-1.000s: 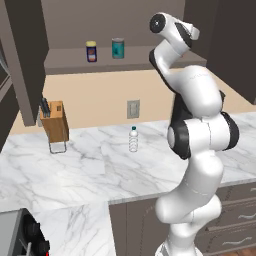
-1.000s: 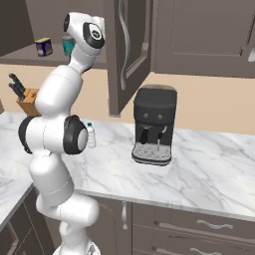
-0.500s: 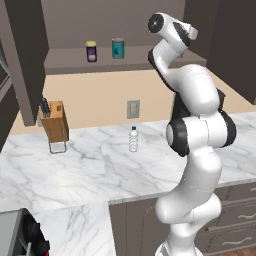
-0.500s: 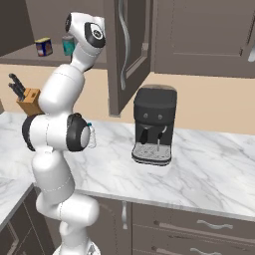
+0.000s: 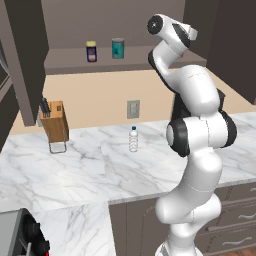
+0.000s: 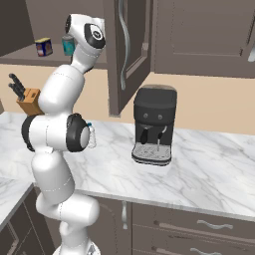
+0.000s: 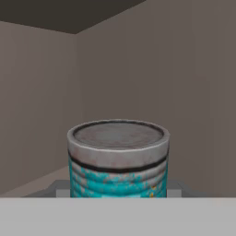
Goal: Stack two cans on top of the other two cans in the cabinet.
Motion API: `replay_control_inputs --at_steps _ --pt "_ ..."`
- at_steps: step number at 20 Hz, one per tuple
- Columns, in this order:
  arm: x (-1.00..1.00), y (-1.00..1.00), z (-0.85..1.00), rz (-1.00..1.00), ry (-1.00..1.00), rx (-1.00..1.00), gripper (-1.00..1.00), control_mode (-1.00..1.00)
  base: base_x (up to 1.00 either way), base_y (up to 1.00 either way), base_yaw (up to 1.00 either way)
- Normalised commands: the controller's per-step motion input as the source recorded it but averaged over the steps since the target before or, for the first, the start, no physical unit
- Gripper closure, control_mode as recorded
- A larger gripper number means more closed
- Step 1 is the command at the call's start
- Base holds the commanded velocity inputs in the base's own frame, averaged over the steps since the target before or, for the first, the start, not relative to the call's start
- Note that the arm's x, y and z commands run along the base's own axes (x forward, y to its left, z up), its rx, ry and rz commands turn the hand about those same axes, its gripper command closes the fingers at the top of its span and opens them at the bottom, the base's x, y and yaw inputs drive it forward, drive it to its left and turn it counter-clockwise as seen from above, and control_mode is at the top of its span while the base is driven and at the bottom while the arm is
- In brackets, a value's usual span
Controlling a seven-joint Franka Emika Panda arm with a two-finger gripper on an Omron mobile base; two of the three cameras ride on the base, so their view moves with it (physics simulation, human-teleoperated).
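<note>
Teal can (image 7: 118, 159) fills the lower centre of the hand view, upright inside the cabinet (image 7: 41, 92); finger state unclear.

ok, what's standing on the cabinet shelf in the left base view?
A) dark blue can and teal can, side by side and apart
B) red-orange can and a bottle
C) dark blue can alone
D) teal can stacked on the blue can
A: the dark blue can and the teal can stand upright on the cabinet shelf, with a gap between them.

Upright on the cabinet (image 5: 30, 60) shelf: a teal can (image 5: 118, 48) with grey rim, near a dark blue can (image 5: 91, 51).
</note>
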Motion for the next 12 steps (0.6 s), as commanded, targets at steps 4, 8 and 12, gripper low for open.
replay_control_inputs --at_steps 4,8,12 --pt "0.08 -0.06 -0.02 0.04 0.00 -0.01 1.00 -1.00 0.00 0.00 0.00" --pt "0.08 -0.03 0.00 0.05 0.00 -0.04 1.00 -1.00 0.00 0.00 0.00" --pt "0.03 -0.05 0.00 0.04 0.00 -0.05 1.00 -1.00 0.00 0.00 0.00"
